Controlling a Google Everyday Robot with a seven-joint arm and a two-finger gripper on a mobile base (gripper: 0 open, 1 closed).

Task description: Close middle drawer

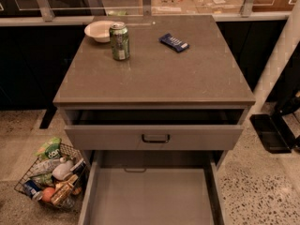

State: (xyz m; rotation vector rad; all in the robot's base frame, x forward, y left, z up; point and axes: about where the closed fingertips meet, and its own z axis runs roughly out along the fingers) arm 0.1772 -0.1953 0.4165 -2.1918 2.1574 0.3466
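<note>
Terrazzo floor (262,191); middle drawer (150,198) open; end effector unseen

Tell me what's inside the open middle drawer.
The middle drawer shows only bare grey floor. Its rear is partly covered by the top drawer; its front runs out of frame. The gripper is not in view.

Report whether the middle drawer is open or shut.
Open: the middle drawer is pulled far out below the top drawer, its inside showing. The gripper is not in view.
</note>
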